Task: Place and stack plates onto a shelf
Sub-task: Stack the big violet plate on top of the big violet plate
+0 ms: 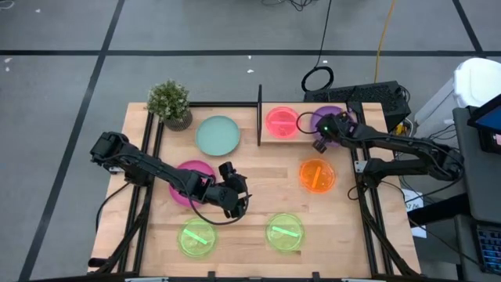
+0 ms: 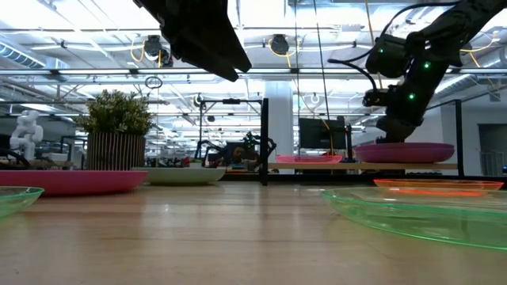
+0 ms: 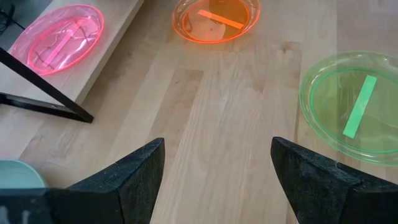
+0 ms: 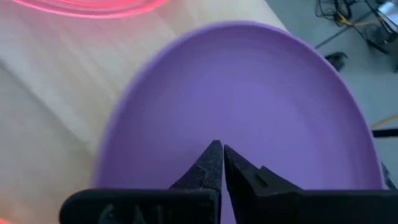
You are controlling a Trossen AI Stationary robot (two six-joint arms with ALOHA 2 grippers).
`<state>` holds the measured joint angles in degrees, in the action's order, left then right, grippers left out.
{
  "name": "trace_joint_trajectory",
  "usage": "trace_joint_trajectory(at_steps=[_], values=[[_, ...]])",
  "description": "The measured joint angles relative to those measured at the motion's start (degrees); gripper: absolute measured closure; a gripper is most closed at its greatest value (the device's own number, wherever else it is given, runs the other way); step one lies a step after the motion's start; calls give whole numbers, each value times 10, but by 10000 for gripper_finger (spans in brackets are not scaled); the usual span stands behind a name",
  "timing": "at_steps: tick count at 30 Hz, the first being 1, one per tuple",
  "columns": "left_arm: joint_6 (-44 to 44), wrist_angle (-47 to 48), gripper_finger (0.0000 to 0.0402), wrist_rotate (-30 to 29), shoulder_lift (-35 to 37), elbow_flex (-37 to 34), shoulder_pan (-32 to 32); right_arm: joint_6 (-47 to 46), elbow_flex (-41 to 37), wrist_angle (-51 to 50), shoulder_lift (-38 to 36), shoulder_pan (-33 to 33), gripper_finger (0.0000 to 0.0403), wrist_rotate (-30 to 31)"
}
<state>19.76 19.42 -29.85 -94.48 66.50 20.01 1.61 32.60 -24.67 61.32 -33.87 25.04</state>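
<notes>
Your light-wood desk (image 1: 258,196) fills the centre of the high view. The small low light-wood shelf (image 1: 270,139) with its thin black upright panel sits at the upper middle of that view. On it lie a translucent pink plate (image 1: 280,121), just right of the panel, and an opaque purple plate (image 1: 333,117) at the shelf's right end.

Off the shelf, a pale teal flat plate (image 1: 217,135) lies left of the panel, and a magenta flat plate (image 1: 188,182), partly under the left arm, lies at centre left. A translucent orange plate (image 1: 316,175) rests right of centre. Two translucent green plates sit along the lower edge: one at lower left (image 1: 196,237), one at lower centre (image 1: 284,232). A small potted plant (image 1: 169,103) stands at the desk's upper-left corner.

Your left hand (image 1: 239,197) hovers above bare wood at the middle of the high view, its fingers (image 3: 134,177) spread wide and holding nothing.

Your right hand (image 4: 221,163) is over the purple plate on the shelf, fingertips pinched together with no gap. In the right wrist view they point down at the plate's inner face; you cannot tell whether they touch it.
</notes>
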Motion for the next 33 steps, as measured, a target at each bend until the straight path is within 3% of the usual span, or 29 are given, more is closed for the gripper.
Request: trace_joint_trajectory(at_steps=[5, 17, 33], values=[[-1, 0, 103, 0, 0, 0, 0, -10, 0, -1, 11, -23, 403, -40], [-1, 0, 103, 0, 0, 0, 0, 14, 1, 54, 59, -42, 403, -51], [0, 0, 103, 0, 0, 0, 0, 36, -1, 69, 17, -42, 403, -58]])
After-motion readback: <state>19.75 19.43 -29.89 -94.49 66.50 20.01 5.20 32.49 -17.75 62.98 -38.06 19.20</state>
